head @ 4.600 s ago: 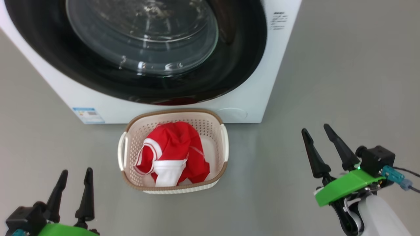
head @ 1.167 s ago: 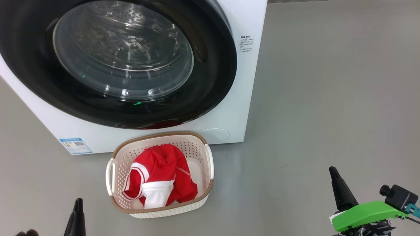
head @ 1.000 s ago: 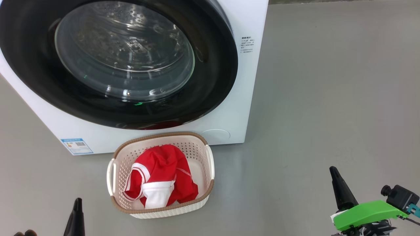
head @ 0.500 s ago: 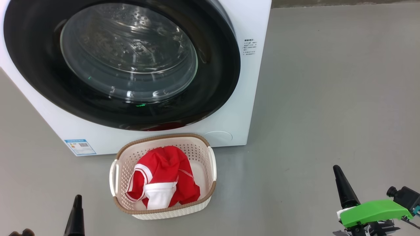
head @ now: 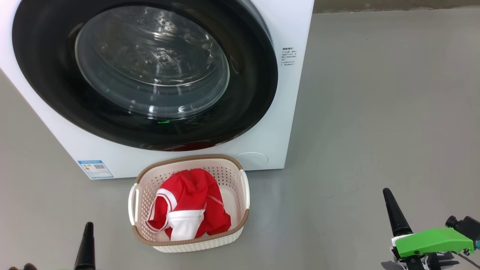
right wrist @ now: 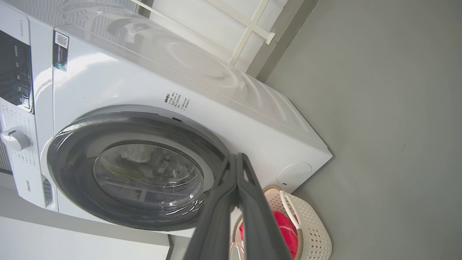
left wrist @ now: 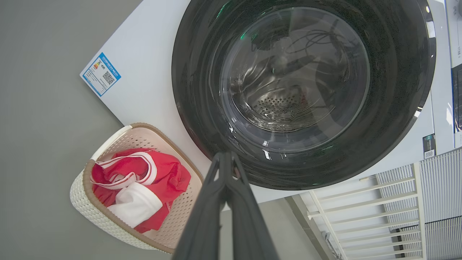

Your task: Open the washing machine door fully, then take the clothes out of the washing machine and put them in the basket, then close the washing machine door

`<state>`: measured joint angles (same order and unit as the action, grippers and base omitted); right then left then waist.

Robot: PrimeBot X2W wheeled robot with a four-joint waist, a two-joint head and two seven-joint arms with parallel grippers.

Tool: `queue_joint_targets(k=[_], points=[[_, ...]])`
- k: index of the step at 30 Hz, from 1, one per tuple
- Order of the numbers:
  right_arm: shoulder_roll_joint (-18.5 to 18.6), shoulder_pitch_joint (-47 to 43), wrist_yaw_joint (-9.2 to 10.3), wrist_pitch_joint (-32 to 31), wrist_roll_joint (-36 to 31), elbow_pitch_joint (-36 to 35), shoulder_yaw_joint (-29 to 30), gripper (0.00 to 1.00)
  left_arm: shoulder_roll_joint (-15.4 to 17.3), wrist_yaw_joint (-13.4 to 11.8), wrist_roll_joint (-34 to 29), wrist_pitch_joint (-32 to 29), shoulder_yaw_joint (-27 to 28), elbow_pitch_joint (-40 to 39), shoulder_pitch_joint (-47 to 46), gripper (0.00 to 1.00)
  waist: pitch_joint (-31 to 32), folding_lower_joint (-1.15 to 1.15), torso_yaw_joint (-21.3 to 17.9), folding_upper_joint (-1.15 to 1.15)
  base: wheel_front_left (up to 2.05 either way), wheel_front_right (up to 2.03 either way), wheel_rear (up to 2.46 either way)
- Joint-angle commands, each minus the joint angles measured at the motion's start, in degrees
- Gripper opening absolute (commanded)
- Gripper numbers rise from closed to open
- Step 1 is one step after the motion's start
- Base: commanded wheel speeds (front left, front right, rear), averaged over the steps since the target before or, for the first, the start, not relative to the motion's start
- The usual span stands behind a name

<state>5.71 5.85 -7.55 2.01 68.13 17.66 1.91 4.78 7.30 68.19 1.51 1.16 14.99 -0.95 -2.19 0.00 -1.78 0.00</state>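
Observation:
The washing machine (head: 296,30) stands ahead, and its door (head: 258,86) lies shut against the front; through the glass I see bare steel drum. On the floor in front sits the basket (head: 187,159) holding the red and white clothes (head: 191,195). My left gripper (head: 88,240) is low at the bottom left, my right gripper (head: 392,210) low at the bottom right, both well apart from the basket. In the wrist views the left gripper (left wrist: 225,159) and the right gripper (right wrist: 236,159) are shut on nothing, with the door (left wrist: 299,83), basket (left wrist: 86,209) and clothes (left wrist: 162,173) beyond.
Open grey floor (head: 375,112) stretches to the right of the machine. A white slatted rack (left wrist: 397,202) stands beside it. The control knob (right wrist: 14,139) sits at the top of its front. A blue label (head: 95,168) marks the lower left corner.
Since the oldest frame both grippers have shut and sunk toward the bottom edge. Over the last second only the head camera has drifted; basket, clothes and door stay put.

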Motion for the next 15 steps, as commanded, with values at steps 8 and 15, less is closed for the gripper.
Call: queue_joint_targets(k=[8, 15], points=[[-0.22, 0.47, 0.04, -1.75, 5.55, -2.09, 0.31, 0.0, 0.27, 0.13, 5.43, -1.62, 2.19, -1.05, -3.15, 0.0, 0.4, 0.0, 0.36, 0.0, 0.0, 0.0, 0.0], [-0.61, 0.43, 0.04, -2.95, 9.36, -2.41, 0.99, 0.0, -0.08, 0.14, 9.21, -2.79, 2.7, -1.03, -3.55, 0.0, 0.72, 0.0, 0.64, 0.0, 0.0, 0.0, 0.0]])
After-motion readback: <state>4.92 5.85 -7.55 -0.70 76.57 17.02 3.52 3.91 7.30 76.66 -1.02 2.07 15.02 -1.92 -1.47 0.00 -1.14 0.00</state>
